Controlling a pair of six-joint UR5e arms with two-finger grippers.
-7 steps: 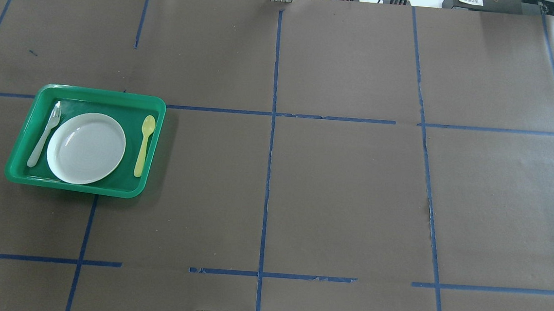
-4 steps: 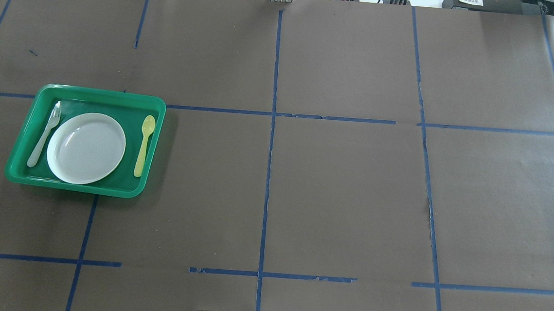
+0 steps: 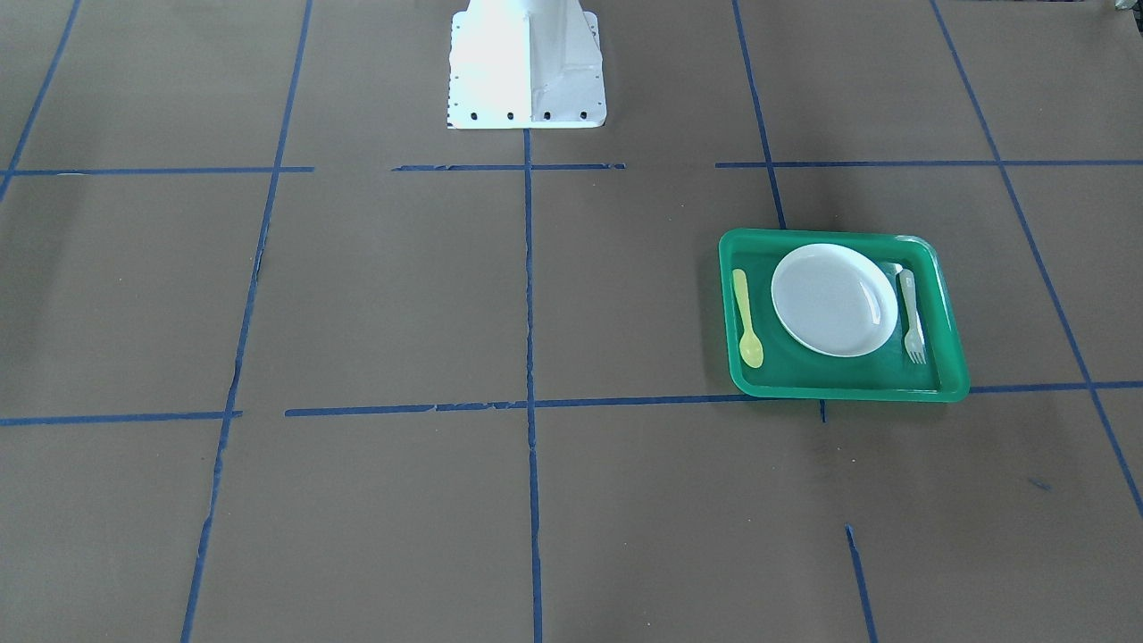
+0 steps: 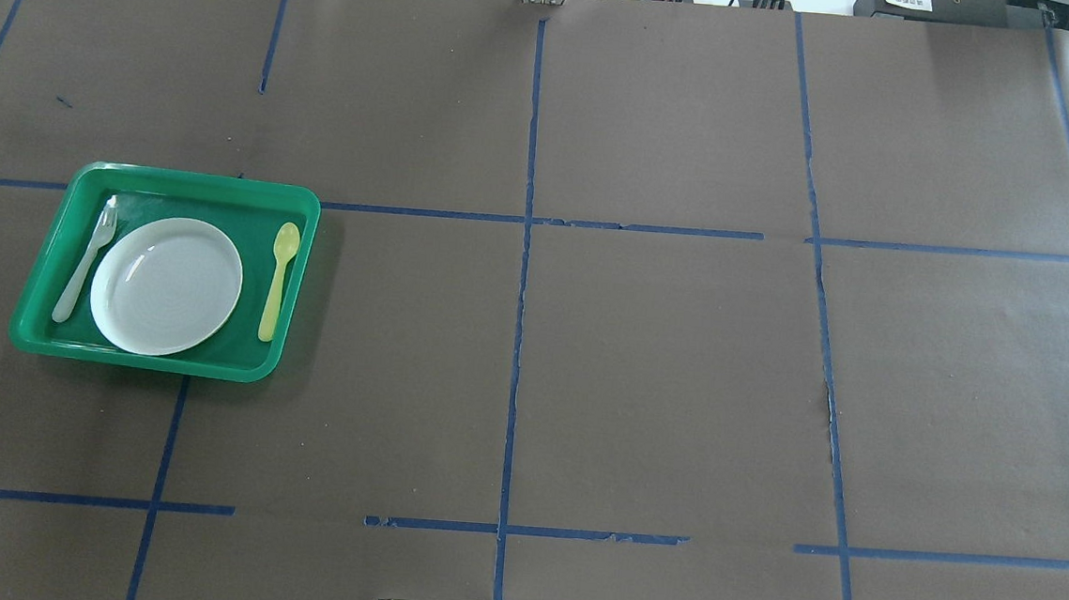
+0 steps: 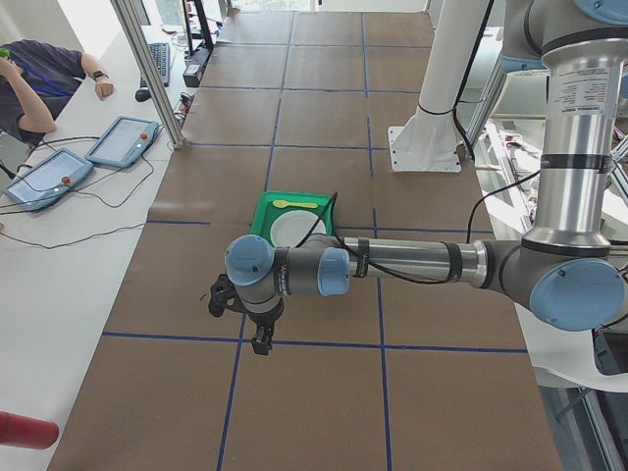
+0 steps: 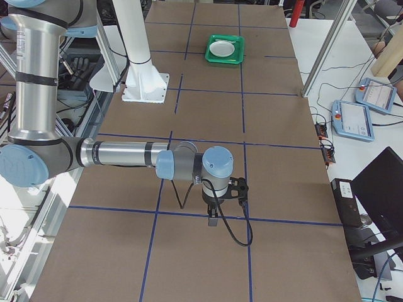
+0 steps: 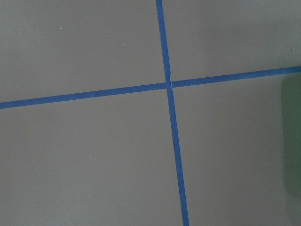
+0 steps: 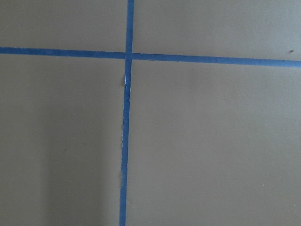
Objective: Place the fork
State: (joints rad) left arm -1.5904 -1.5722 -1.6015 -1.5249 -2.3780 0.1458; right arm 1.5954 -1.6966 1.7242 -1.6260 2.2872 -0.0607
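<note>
The pale white-grey fork (image 4: 86, 257) lies in the green tray (image 4: 195, 179), left of the round white plate (image 4: 166, 286), tines toward the far edge. It also shows in the front-facing view (image 3: 911, 314), right of the plate (image 3: 834, 299). Neither arm shows in the overhead or front-facing views. In the left side view my left gripper (image 5: 260, 339) hangs above the table, nearer the camera than the tray (image 5: 263, 208). In the right side view my right gripper (image 6: 213, 220) hangs far from the tray (image 6: 225, 61). Both are open.
A yellow spoon (image 4: 278, 280) lies in the tray on the plate's other side. The robot's white base (image 3: 525, 67) stands at the table's near middle. Blue tape lines cross the brown table cover. Operators' tablets (image 5: 123, 140) lie off the table's side.
</note>
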